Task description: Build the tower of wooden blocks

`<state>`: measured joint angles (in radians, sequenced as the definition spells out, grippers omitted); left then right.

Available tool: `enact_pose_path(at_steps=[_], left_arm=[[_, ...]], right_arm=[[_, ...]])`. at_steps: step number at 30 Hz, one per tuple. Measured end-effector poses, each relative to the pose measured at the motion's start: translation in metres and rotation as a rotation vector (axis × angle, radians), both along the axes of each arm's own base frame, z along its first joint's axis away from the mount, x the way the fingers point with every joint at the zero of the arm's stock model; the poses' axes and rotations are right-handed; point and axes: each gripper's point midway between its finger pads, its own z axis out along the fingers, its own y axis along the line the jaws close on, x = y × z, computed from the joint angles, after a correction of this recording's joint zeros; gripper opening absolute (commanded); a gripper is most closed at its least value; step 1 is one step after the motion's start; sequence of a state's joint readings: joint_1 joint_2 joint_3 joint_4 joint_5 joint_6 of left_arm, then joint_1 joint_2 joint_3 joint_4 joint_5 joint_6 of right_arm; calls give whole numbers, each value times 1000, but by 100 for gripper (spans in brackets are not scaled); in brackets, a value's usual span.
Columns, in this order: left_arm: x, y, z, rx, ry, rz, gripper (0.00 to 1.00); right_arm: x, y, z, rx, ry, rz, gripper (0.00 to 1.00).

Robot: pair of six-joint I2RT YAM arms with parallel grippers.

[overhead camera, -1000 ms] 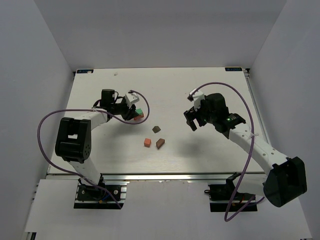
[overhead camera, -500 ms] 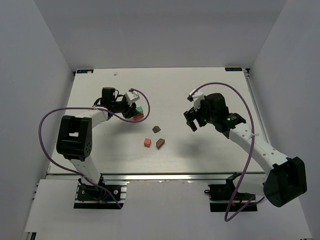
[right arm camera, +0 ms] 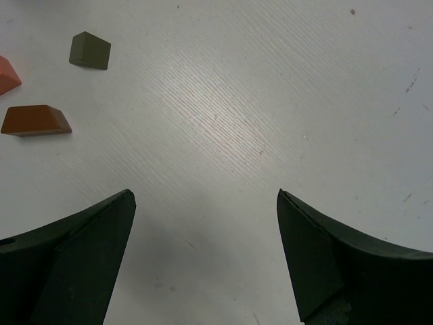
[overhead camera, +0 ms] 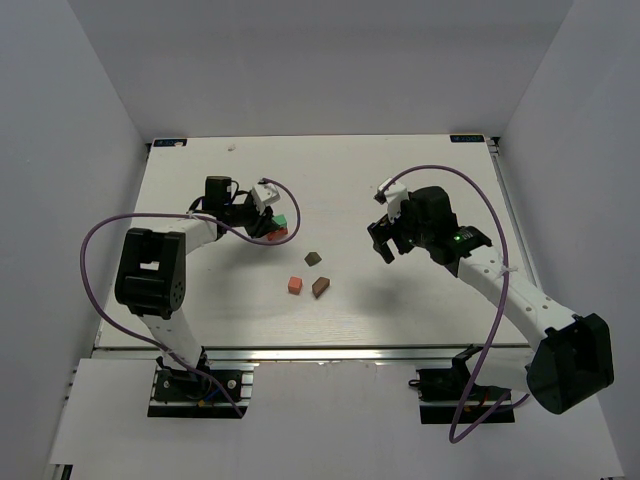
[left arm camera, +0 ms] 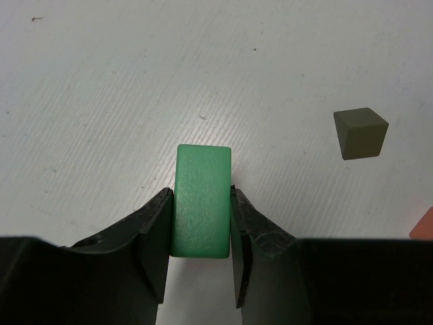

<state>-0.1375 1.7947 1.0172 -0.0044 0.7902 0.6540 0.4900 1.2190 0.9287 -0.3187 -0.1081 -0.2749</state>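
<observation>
My left gripper (left arm camera: 201, 192) is shut on the mint-green slab (left arm camera: 201, 200), gripping its long sides just above the white table. In the top view this gripper (overhead camera: 275, 221) holds the slab (overhead camera: 282, 220) right against the red notched piece (overhead camera: 277, 235); I cannot tell whether the slab rests on it. The orange cube (overhead camera: 294, 285) and a brown piece (overhead camera: 320, 287) lie side by side at mid-table, with a darker piece (overhead camera: 313, 258) just behind them. My right gripper (right arm camera: 204, 196) hangs open over bare table, right of the blocks (overhead camera: 385, 240).
The table is white, with walls on three sides. The dark piece (left arm camera: 360, 133) lies to the right ahead of the left jaws. In the right wrist view the dark piece (right arm camera: 89, 50), the brown wedge (right arm camera: 35, 120) and the orange cube (right arm camera: 5, 74) sit far left.
The left arm has shifted only a little while keeping its hold on the green slab. The right arm and the loose blocks have not moved.
</observation>
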Motion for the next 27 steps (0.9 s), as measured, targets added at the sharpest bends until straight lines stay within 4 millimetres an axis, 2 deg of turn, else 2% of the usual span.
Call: enact_pose_path(at_steps=[27], left_arm=[[6, 5, 7, -38, -12, 17, 0]], right_arm=[[-3, 3, 3, 0, 5, 32, 89]])
